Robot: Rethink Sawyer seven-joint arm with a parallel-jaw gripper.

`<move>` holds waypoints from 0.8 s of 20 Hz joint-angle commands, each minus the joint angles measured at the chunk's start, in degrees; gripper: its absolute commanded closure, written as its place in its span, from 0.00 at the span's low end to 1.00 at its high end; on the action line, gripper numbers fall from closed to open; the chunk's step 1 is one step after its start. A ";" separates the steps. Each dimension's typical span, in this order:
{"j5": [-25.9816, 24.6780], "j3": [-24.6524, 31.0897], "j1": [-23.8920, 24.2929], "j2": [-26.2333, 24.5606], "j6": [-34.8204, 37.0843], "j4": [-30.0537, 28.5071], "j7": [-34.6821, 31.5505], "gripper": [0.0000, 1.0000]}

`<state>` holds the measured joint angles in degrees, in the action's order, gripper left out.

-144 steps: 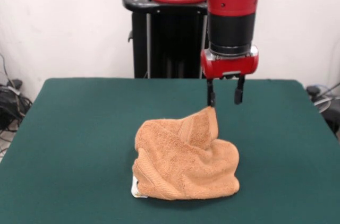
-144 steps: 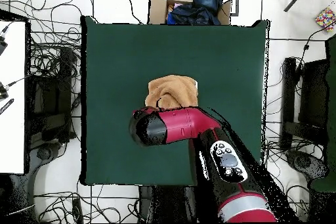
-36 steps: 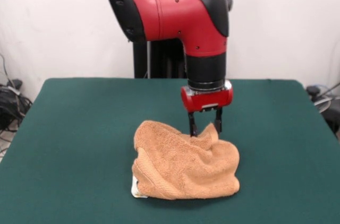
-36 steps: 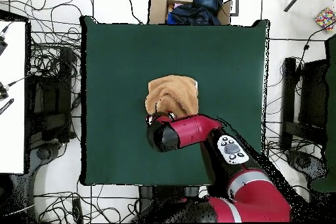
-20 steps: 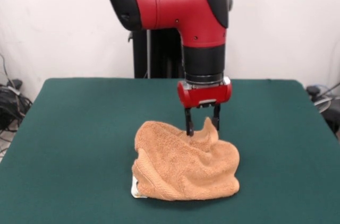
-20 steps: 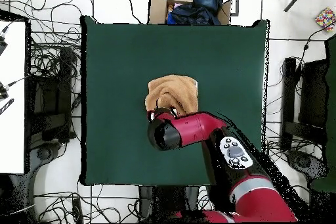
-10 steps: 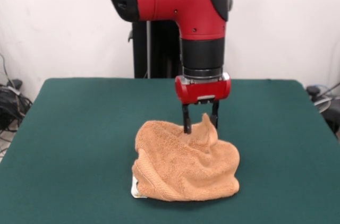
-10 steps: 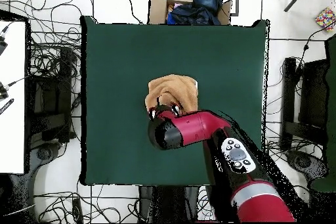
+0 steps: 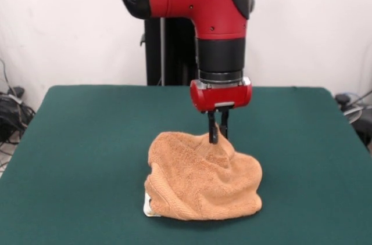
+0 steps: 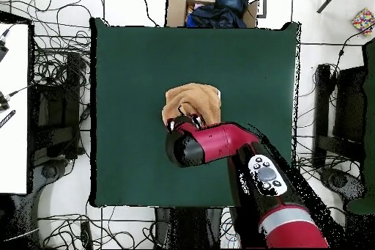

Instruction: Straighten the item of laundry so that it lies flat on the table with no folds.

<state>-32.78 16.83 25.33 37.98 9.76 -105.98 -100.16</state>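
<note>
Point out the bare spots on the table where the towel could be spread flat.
The table is bare on all sides of the crumpled towel. It is crowded only at the towel's far peak, where the gripper pinches it.

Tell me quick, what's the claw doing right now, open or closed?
Claw: closed, pinching a raised peak at the far side of the towel.

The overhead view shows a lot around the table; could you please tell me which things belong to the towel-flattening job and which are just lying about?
Belong to the job:
- towel, crumpled
- gripper, shut on the towel's raised peak
- green table

Just lying about:
- cardboard box of dark clothes
- cables on the floor
- white table at the side
</note>
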 commanded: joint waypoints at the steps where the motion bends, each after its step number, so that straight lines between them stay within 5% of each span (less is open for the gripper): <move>1: 1.34 0.40 0.01 1.73 4.39 0.88 -3.76 1.00; 6: 3.75 2.53 0.74 4.88 7.44 -0.17 -3.19 1.00; 12: 15.26 10.02 4.35 19.74 20.07 -5.87 0.68 1.00; 16: 21.38 11.64 4.51 25.18 27.06 -5.88 1.82 1.00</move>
<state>-20.20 21.17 29.26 51.50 24.43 -109.40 -100.16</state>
